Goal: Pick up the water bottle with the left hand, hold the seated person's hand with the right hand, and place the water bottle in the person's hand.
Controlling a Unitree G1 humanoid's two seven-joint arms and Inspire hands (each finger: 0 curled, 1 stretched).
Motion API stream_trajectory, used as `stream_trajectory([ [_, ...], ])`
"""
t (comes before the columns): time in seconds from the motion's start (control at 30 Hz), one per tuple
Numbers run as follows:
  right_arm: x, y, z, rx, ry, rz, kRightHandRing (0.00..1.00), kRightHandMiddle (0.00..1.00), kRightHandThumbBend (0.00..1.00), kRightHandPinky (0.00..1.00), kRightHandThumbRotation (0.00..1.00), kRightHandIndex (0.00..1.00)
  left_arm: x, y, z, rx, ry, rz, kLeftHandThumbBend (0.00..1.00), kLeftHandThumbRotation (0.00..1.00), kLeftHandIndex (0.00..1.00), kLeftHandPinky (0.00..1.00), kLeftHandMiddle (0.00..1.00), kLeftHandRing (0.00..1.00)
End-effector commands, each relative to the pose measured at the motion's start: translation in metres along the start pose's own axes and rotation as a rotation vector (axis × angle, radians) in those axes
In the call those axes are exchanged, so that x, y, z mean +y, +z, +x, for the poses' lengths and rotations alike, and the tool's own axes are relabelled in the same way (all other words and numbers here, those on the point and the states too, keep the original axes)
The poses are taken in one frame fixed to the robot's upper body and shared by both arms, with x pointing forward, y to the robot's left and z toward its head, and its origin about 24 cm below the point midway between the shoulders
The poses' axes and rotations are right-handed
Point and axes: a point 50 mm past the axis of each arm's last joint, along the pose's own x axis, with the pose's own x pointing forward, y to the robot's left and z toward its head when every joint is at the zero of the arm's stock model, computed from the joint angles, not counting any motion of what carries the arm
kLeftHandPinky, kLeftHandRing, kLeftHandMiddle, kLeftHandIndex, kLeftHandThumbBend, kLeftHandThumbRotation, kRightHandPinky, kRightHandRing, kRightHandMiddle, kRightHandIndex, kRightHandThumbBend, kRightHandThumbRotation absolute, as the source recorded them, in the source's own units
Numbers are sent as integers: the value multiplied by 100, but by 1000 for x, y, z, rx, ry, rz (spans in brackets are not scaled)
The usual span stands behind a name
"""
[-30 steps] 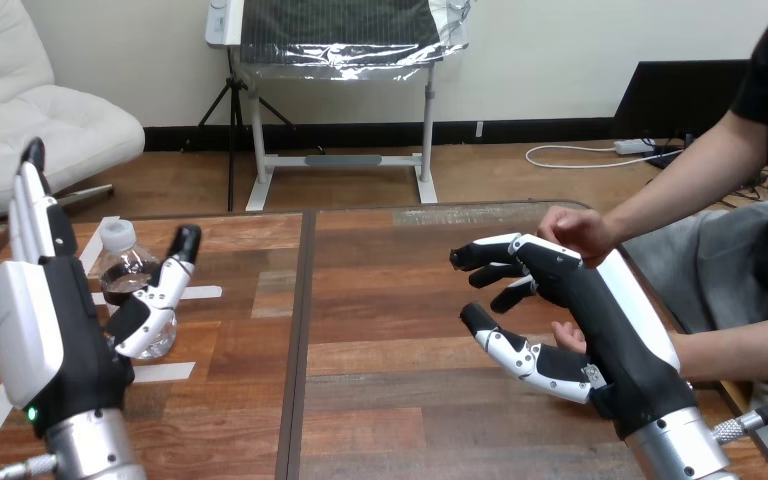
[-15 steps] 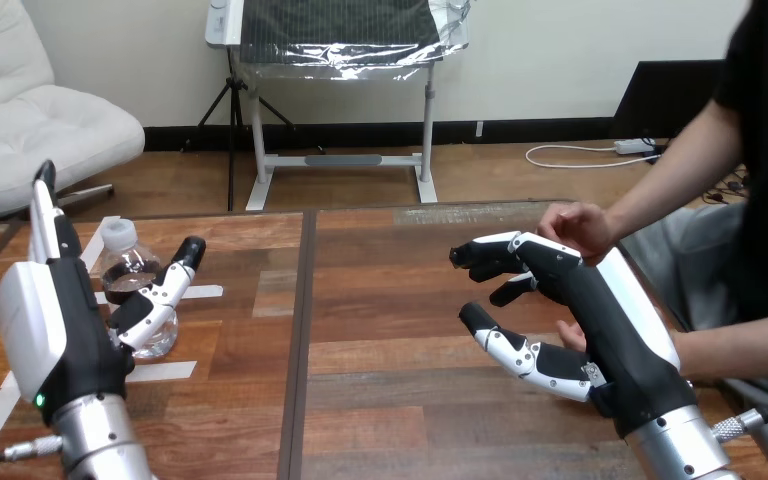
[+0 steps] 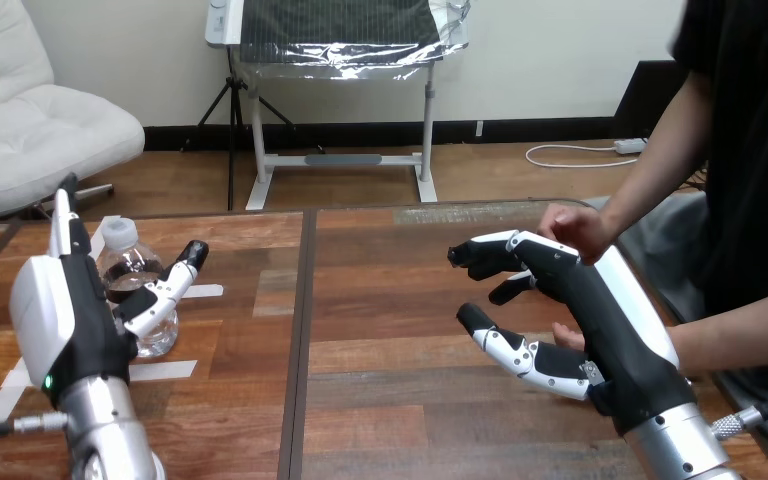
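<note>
A small clear water bottle (image 3: 127, 268) with a white cap and clear liquid stands upright on the table's left part. My left hand (image 3: 65, 310) is right beside it, open. Its fingers point straight up on the bottle's left and its thumb (image 3: 172, 285) reaches across the bottle's front. My right hand (image 3: 585, 310) hovers over the right half of the table, fingers loosely bent, with nothing between them and the thumb. One of the person's hands (image 3: 574, 228) rests fisted just behind its knuckles. The person's other hand (image 3: 566, 335) peeks out from under its palm.
White tape strips (image 3: 165, 370) mark the wooden table (image 3: 380, 300) around the bottle. A dark seam (image 3: 298, 340) splits the tabletop down the middle. The person's forearm (image 3: 750, 345) comes in low from the right edge.
My left hand has sunk and shifted right, closer round the bottle. The person's torso has leaned further in at the right. My right hand and the person's hands have stayed put.
</note>
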Motion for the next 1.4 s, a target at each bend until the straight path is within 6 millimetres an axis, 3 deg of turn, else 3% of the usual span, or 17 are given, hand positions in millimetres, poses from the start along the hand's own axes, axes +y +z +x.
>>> stream_trajectory([
  [0.0,-12,10,17,-67,-36,-37,70,72,45,58,0,67,7,18,30,-42,22,12,87,46,94,80,93,89],
  [0.73,-14,11,18,-71,-33,-49,70,72,47,57,0,66,0,16,59,26,-47,106,91,53,93,77,91,87],
  [1.37,-18,11,19,-66,-27,-73,69,72,49,55,0,67,-3,12,76,125,-62,124,94,52,94,80,92,88],
])
